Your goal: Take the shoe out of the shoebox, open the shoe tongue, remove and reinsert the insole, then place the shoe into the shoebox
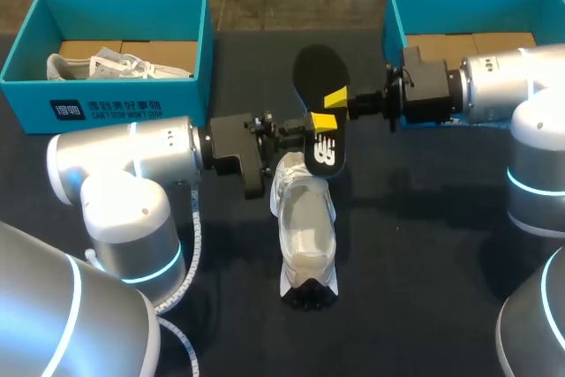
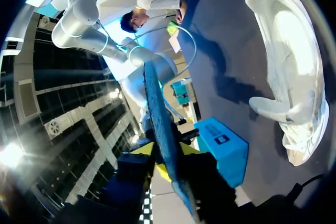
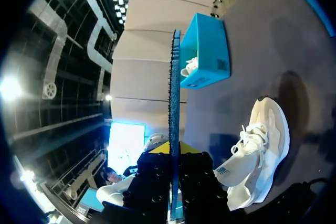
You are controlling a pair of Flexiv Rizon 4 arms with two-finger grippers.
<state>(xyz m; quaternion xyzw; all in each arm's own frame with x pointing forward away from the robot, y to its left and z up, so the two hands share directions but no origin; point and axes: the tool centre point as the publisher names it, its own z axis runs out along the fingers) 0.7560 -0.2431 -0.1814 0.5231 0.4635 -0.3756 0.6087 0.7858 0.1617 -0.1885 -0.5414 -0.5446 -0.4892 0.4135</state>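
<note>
A black insole (image 1: 320, 72) is held flat above the table, with both grippers on it from opposite sides. My right gripper (image 1: 337, 97) is shut on the insole's edge; in the right wrist view the insole (image 3: 174, 87) stands edge-on, pinched between that gripper's (image 3: 174, 156) fingers. My left gripper (image 1: 322, 121) is at the insole's near half. In the left wrist view the insole (image 2: 157, 108) runs between this gripper's (image 2: 165, 161) fingers, which stand a little apart from it. The white shoe (image 1: 306, 227) lies on the dark table below them (image 2: 294, 77) (image 3: 257, 150).
A teal shoebox (image 1: 124, 108) at the back left holds another white shoe (image 1: 115, 65). A second teal shoebox (image 1: 393, 15) stands at the back right, behind my right arm. The table is dark around the shoe.
</note>
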